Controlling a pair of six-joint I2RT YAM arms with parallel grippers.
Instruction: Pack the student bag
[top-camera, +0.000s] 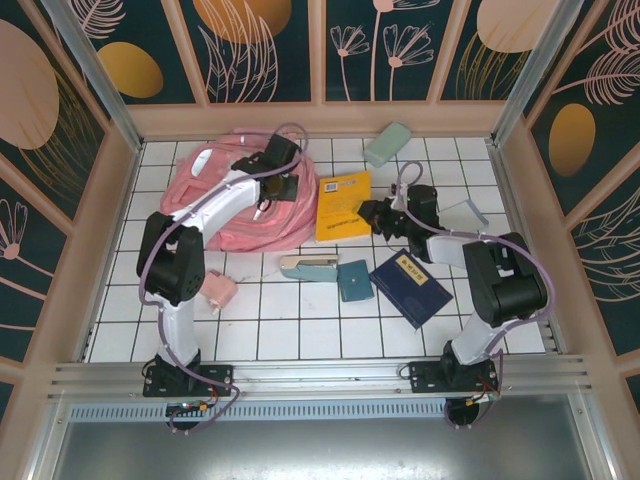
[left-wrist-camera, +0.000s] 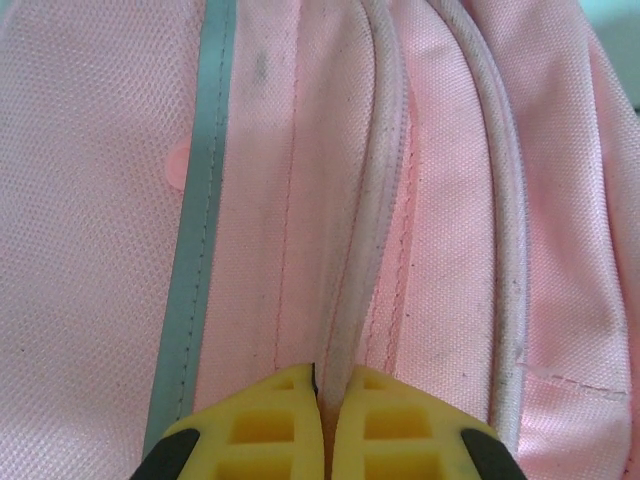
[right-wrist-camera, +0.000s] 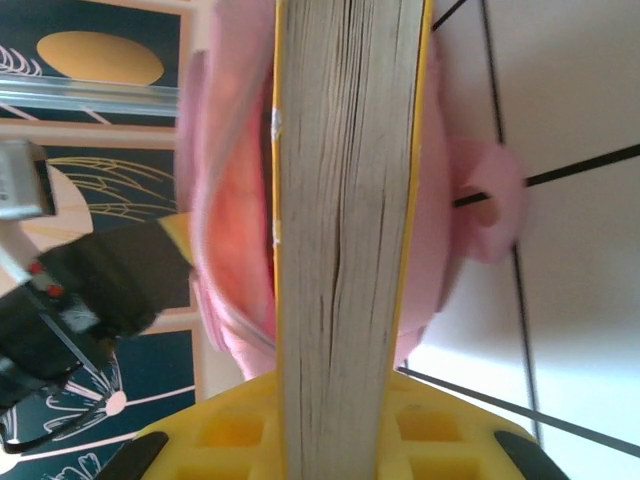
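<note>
Packing yellow book (top-camera: 343, 205) into student bag (top-camera: 215, 195)
Pinching the zip edge (left-wrist-camera: 385, 200), left gripper (left-wrist-camera: 328, 385) must lift it; right gripper (top-camera: 378, 213) clamps the book.

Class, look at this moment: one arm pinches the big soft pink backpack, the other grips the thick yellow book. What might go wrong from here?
1. The left gripper is shut on only a thin piped seam of the soft pink backpack; the fabric may slip out when pulled.
2. The right gripper clamps the thick yellow paperback book by its page edge alone; the book may sag, twist or slide free.
</note>
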